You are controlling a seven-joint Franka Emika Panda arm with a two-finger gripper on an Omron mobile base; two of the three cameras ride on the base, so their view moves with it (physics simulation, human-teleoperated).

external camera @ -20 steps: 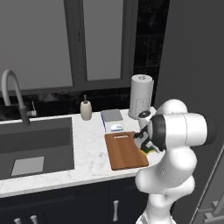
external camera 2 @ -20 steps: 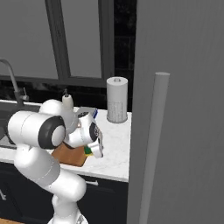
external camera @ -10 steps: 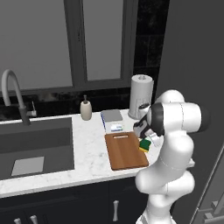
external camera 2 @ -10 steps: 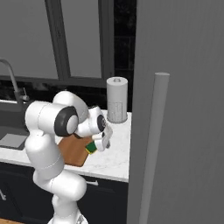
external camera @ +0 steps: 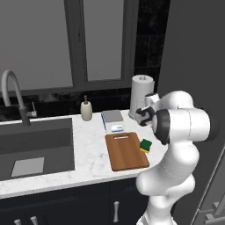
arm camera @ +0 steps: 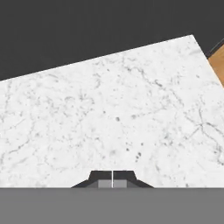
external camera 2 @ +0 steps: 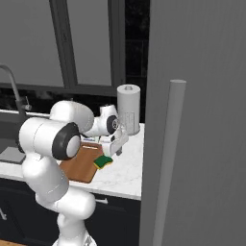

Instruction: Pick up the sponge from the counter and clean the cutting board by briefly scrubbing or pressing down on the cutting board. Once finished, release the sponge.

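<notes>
Our claw (arm camera: 112, 183) is pressed together on nothing, above bare tabletop (arm camera: 109, 118); the sponge (external camera: 146, 145) lies on the cutting board's (external camera: 126, 150) right edge, below and nearer us than the claw; we judge it missed.

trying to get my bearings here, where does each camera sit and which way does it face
Left base view: behind the arm's left, looking forward and down at the counter, cutting board and sponge; arm at lower right.
Right base view: behind its right; arm at lower left, hand shut above the sponge.
Hand view: looks down at bare counter, fingertips together.
Both base views share board, sponge and paper towel roll.
</notes>
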